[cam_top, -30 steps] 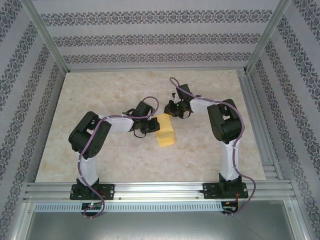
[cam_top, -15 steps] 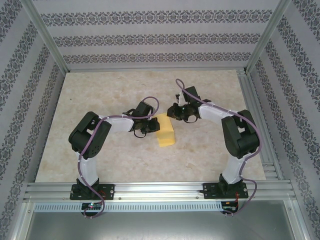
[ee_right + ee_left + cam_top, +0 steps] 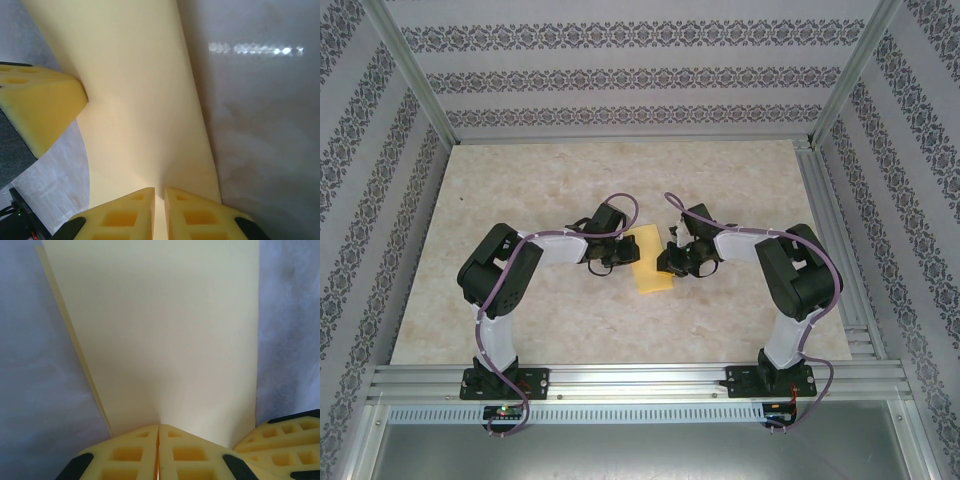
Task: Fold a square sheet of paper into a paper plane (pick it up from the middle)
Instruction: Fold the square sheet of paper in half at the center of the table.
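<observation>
The square sheet of paper (image 3: pixel 649 268) is a yellow folded oblong lying mid-table between my two grippers. My left gripper (image 3: pixel 617 256) is shut on its left edge. In the left wrist view its jaws (image 3: pixel 159 426) meet on the paper (image 3: pixel 165 330), which dimples at the pinch. My right gripper (image 3: pixel 671 264) is at the opposite edge. The right wrist view has its jaws (image 3: pixel 160 190) a sliver apart with the paper (image 3: pixel 135 100) showing between them. A finger of the other gripper shows in each wrist view: the right one's finger (image 3: pixel 282 435) and the left one's finger (image 3: pixel 42 107).
The pale marble tabletop (image 3: pixel 520 190) extends bare all round the paper. Aluminium rails (image 3: pixel 832 250) run along the right side and the near edge, and patterned walls enclose the cell.
My right arm swung from beyond the paper's far end toward the near side and came to the paper's right edge. The left arm and the paper stayed put.
</observation>
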You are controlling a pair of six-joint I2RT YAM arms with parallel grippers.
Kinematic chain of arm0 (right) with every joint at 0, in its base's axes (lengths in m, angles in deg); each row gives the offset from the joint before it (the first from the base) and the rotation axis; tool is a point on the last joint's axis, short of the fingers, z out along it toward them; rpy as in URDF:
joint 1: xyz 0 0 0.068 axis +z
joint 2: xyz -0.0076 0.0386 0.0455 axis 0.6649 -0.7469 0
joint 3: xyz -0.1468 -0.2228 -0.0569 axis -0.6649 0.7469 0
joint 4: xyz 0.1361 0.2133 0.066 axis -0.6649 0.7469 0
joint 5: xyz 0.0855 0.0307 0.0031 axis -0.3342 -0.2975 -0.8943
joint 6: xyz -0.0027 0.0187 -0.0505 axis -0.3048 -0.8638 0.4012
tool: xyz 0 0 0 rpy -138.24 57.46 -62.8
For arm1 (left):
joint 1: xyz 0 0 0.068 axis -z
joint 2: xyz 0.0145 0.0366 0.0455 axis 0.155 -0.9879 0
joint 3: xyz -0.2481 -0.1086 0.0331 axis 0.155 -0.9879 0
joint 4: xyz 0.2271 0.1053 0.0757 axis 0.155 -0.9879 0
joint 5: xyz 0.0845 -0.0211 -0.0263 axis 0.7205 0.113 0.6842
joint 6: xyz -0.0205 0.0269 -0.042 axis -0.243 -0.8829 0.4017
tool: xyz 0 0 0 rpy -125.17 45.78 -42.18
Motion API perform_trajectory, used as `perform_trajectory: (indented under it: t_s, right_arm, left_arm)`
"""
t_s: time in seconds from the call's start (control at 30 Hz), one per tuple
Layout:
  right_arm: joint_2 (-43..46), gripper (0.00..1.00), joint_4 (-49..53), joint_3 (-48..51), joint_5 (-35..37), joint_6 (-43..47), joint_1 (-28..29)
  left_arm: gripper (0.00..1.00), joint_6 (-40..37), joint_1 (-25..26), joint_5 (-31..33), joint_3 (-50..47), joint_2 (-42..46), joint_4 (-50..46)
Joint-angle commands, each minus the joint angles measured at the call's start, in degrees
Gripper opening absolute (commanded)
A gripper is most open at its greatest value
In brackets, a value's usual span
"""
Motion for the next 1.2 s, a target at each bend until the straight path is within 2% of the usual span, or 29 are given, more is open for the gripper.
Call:
perform_trajectory:
  t_s: [0.0, 0.2, 0.47, 0.57, 0.8, 1.17]
  right_arm:
    - [0.6, 0.15, 0.4, 1.0, 0.5, 0.0, -0.3]
    - [7.9, 0.15, 0.2, 3.5, 0.7, -3.5, 0.1]
    - [5.6, 0.13, -2.9, 11.2, 3.4, -8.2, 1.2]
    - [5.7, 0.13, -1.7, 10.6, 4.5, -7.9, 1.8]
    - [12.6, 0.14, -0.4, 6.8, 4.9, -7.1, 2.1]
    - [4.0, 0.14, 0.1, 0.4, 6.3, -3.5, 2.0]
  left_arm:
    - [0.09, -0.2, 1.7, 3.4, -3.3, -3.9, -8.7]
    - [0.09, -0.1, 1.7, 3.5, -3.4, -3.8, -8.5]
    - [0.09, -0.1, 1.7, 3.3, -3.3, -4.0, -8.4]
    - [0.09, -0.1, 1.7, 3.3, -3.2, -4.0, -8.6]
    - [0.09, -0.1, 1.7, 3.3, -3.3, -3.6, -8.9]
    - [0.09, -0.3, 1.7, 3.6, -2.9, -1.4, -9.7]
